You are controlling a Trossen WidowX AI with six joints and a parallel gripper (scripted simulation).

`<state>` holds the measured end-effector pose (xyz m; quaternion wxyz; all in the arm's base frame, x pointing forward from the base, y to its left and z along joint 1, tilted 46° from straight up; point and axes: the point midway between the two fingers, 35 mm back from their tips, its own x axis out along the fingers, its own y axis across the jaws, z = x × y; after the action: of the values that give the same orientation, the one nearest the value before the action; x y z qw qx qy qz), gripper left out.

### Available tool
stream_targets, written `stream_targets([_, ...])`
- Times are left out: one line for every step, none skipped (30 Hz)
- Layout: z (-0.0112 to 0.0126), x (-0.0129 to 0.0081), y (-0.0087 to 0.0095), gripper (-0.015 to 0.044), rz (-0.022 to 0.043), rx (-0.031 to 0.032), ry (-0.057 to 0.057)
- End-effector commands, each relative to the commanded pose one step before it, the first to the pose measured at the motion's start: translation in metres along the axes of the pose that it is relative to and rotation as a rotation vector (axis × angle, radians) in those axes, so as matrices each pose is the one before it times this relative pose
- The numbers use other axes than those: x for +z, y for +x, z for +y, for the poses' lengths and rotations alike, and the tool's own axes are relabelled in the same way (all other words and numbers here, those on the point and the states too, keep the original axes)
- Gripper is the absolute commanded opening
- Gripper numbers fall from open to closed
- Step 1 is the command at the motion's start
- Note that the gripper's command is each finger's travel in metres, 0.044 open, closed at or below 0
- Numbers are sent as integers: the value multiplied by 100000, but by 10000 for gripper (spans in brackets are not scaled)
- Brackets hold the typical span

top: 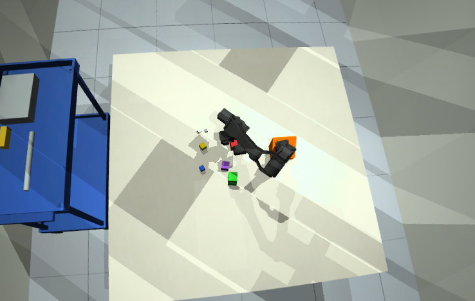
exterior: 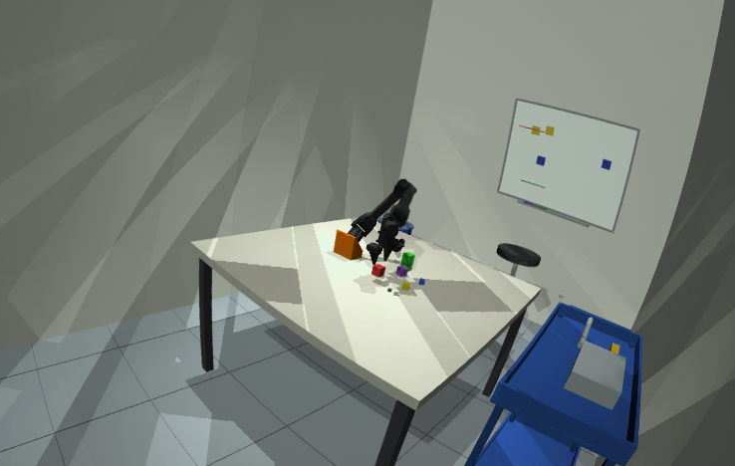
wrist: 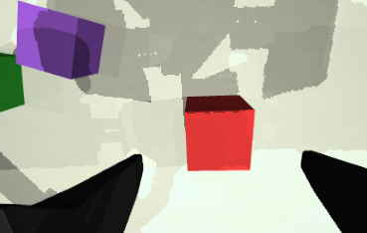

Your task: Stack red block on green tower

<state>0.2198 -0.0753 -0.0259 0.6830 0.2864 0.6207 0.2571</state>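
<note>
The red block (top: 233,144) (exterior: 377,270) (wrist: 219,140) sits on the table, partly hidden by the arm in the top view. My gripper (top: 230,146) (exterior: 379,261) (wrist: 221,159) is open and empty, pointing down just above the red block. In the wrist view the block shows between the two fingertips, nearly centred, with a gap on both sides. The green tower (top: 232,177) (exterior: 407,260) (wrist: 1,85) looks like two stacked green blocks and stands upright. In the wrist view it is cut off by the left edge.
A purple block (top: 224,164) (exterior: 401,271) (wrist: 51,40) stands close to the green tower, on the red block's side. A yellow block (top: 202,145) (exterior: 405,285), a blue block (top: 201,168) (exterior: 421,281) and two tiny grey cubes lie farther out. The arm rises from an orange base (top: 291,140) (exterior: 347,246).
</note>
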Motion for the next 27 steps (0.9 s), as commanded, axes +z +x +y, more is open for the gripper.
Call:
stream_targets([-108, 156, 190, 440, -1500, -155, 265])
stream_targets([-4, 7, 80, 440, -2, -7, 2])
stream_targets([-6, 9, 107, 440, -3, -9, 2])
stream_targets([-6, 11, 134, 440, -4, -10, 2])
stream_targets([-7, 12, 157, 440, -4, -11, 3])
stream_targets([-6, 12, 166, 440, -4, -10, 2])
stream_targets([-6, 11, 167, 440, -4, -8, 2])
stream_targets([-5, 10, 167, 440, -4, -7, 2])
stream_targets([-4, 9, 167, 440, -4, -5, 1])
stream_targets([-3, 8, 167, 440, -4, -4, 1])
stream_targets([-2, 7, 166, 440, -4, -2, 1])
stream_targets([-1, 6, 166, 440, -4, -1, 0])
stream_targets([-1, 5, 166, 440, -4, 1, 0])
stream_targets([0, 4, 165, 440, -3, 2, 0])
stream_targets([1, 3, 165, 440, -3, 4, -1])
stream_targets([2, 2, 165, 440, -3, 6, -1])
stream_targets([3, 1, 164, 440, -3, 7, -1])
stream_targets([3, 0, 164, 440, -3, 9, -1])
stream_targets([4, 0, 163, 440, -2, 10, -2])
stream_targets([5, -1, 163, 440, -2, 12, -2])
stream_targets([6, -2, 163, 440, -2, 13, -2])
stream_targets([6, -3, 162, 440, -2, 15, -2])
stream_targets([7, -4, 162, 440, -1, 16, -3])
stream_targets([8, -5, 161, 440, -1, 18, -3])
stream_targets([9, -6, 161, 440, -1, 19, -3])
stream_targets([9, -7, 161, 440, 0, 21, -3])
stream_targets([10, -8, 160, 440, 0, 22, -4])
